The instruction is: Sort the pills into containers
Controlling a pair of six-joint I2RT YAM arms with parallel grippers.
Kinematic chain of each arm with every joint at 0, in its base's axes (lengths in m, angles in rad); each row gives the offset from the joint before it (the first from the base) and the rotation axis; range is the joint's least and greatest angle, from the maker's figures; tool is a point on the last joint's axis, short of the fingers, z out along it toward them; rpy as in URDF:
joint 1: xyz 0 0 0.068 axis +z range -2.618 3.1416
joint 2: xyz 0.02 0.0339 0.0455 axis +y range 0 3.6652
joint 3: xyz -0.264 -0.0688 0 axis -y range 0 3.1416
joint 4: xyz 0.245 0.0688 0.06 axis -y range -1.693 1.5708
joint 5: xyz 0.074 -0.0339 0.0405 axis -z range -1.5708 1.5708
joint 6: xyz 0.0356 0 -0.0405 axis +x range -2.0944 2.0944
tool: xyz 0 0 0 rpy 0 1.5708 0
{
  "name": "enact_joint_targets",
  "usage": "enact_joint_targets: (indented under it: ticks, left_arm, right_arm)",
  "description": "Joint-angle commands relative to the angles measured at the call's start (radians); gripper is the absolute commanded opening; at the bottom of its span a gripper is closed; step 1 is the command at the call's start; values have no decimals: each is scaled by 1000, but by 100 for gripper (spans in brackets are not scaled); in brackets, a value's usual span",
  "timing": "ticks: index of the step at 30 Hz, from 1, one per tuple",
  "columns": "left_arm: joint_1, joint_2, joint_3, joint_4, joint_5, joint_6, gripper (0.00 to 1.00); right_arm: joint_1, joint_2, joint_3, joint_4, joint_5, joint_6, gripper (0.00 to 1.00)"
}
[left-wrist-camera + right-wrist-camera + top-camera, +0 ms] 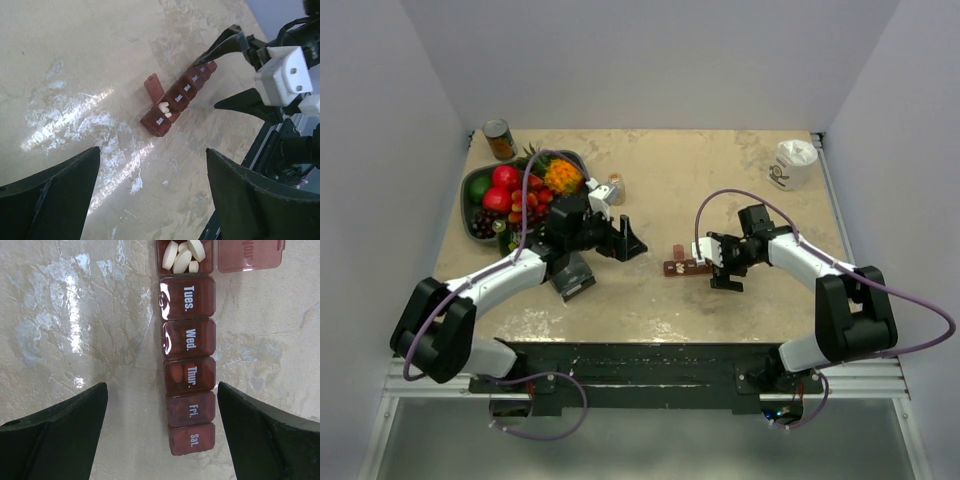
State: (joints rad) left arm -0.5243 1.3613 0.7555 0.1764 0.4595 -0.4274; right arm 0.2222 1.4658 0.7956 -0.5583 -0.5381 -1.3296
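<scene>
From the right wrist alone, the containers (189,365) show legible day labels (188,292).

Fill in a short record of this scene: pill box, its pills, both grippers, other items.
pill box: red-brown strip, mid-table; Tues. to Sat. lids shut
open lid: on the compartment beside Tues.
pills: several pale ones in that open compartment
left gripper: open, empty, facing the box
right gripper: open, astride the box
other items: fruit tray, can, mug
</scene>
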Motion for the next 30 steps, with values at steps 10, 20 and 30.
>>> enact_joint_targets:
  ticks: [10, 20, 30]
  left_arm:
    - [-28, 252, 111, 109, -9, -40, 81]
    - [-31, 343, 199, 75, -27, -24, 78]
    - [-29, 352, 189, 60, -33, -14, 78]
  right_arm:
    - [39, 36, -3, 54, 73, 29, 86]
    - [51, 42, 34, 40, 49, 55, 83]
    - [94, 106, 59, 57, 102, 84, 73]
